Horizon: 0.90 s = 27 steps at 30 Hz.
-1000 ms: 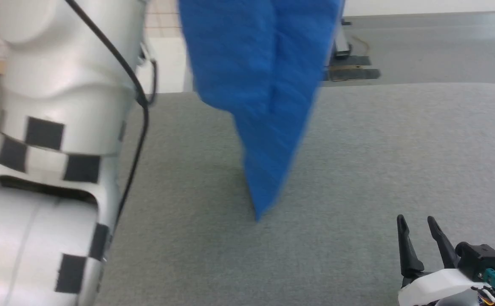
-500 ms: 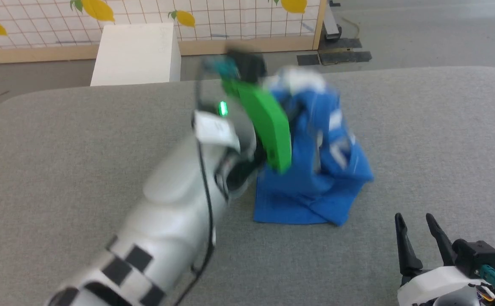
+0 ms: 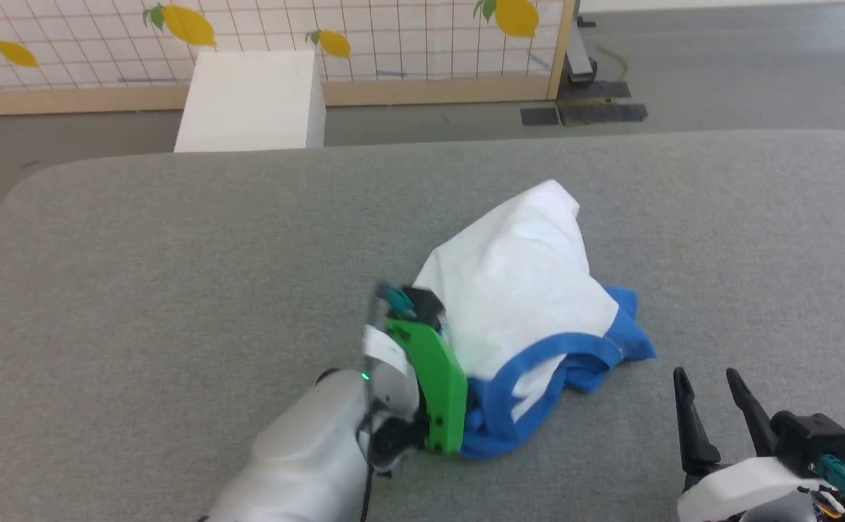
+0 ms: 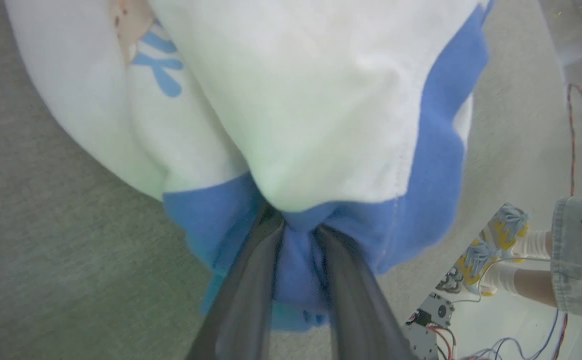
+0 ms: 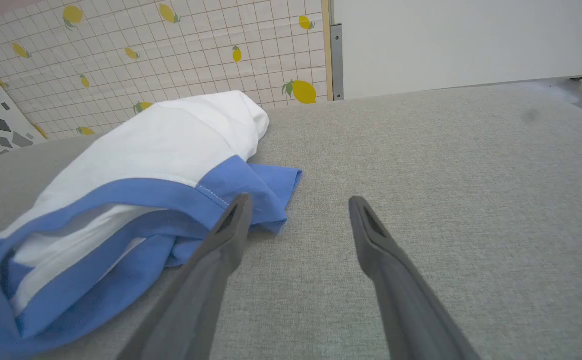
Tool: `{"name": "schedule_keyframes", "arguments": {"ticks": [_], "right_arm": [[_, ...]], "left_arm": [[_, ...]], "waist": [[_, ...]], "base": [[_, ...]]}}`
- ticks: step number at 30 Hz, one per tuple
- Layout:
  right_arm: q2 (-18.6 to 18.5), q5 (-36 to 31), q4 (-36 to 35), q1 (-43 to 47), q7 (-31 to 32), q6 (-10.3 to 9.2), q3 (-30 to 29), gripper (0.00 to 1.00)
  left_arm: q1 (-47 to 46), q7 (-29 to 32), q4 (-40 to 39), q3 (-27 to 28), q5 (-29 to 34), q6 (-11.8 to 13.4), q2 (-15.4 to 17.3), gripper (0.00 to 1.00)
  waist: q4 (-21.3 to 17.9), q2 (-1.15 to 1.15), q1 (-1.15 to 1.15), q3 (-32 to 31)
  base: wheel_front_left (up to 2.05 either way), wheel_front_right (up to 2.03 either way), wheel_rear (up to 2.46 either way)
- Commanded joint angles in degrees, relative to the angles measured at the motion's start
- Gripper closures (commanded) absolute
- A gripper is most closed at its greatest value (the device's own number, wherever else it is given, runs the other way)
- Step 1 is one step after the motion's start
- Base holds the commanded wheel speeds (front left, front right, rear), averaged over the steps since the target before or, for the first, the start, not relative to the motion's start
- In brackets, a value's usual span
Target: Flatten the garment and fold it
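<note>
Two-finger left end effector [image 4: 295, 225] nips garment [image 4: 320, 125] (blue edge), barely parted.

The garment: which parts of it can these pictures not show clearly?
Lettering on the garment: left wrist view, a fold covers most of it.
Left pincer tips: left wrist view, buried in blue cloth; head view, behind the green bracket.
Sleeves: right wrist view, crumpled partly under the white body; full shape unclear.
</note>
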Motion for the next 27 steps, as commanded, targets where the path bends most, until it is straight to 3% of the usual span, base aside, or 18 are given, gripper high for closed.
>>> {"name": "schedule_keyframes", "arguments": {"ticks": [1, 6, 10, 16, 18, 23, 27], "right_arm": [[0.01, 0.53, 0.18, 0.80, 0.14, -0.08, -0.02, 0.00], [0.01, 1.26, 0.24, 1.66, 0.29, -0.08, 0.13, 0.00], [0.01, 1.52, -0.37, 2.10, 0.98, -0.08, 0.21, 0.00], [0.01, 1.33, -1.85, 2.30, 2.47, -0.08, -0.18, 0.00], [0.01, 1.31, -2.33, 2.42, 2.99, -0.08, -0.54, 0.00], [0.01, 0.80, -3.44, 2.62, 4.06, -0.08, -1.05, 0.00], [0.01, 0.49, -4.10, 2.49, 4.60, -0.08, -1.48, 0.00]], "left_arm": [[0.90, -2.18, -1.54, 2.86, -2.47, 0.35, 0.36, 0.00], [1.50, -8.61, -7.74, 11.87, -8.22, 0.74, 3.00, 0.00], [3.34, -16.90, -13.93, 18.77, -8.74, 2.88, 8.20, 0.00], [10.12, -32.22, -20.97, 23.23, -0.09, 8.99, 16.40, 0.00], [13.39, -36.51, -22.94, 23.67, 2.48, 11.02, 17.73, 0.00], [20.99, -42.03, -27.07, 26.01, 8.59, 15.06, 18.38, 0.00], [26.87, -42.35, -31.73, 28.99, 15.70, 16.11, 16.33, 0.00]], "waist": [[0.80, 0.00, 0.00, -1.22], [1.49, 0.00, 0.00, -3.67], [1.85, 0.00, 0.00, -5.15], [2.75, 0.00, 0.00, -6.01], [3.12, 0.00, 0.00, -6.20], [3.59, 0.00, 0.00, -6.36], [3.69, 0.00, 0.00, -6.10]], "base": [[0.00, 0.00, 0.00], [0.00, 0.00, 0.00], [0.00, 0.00, 0.00], [0.00, 0.00, 0.00], [0.00, 0.00, 0.00], [0.00, 0.00, 0.00], [0.00, 0.00, 0.00]]}}
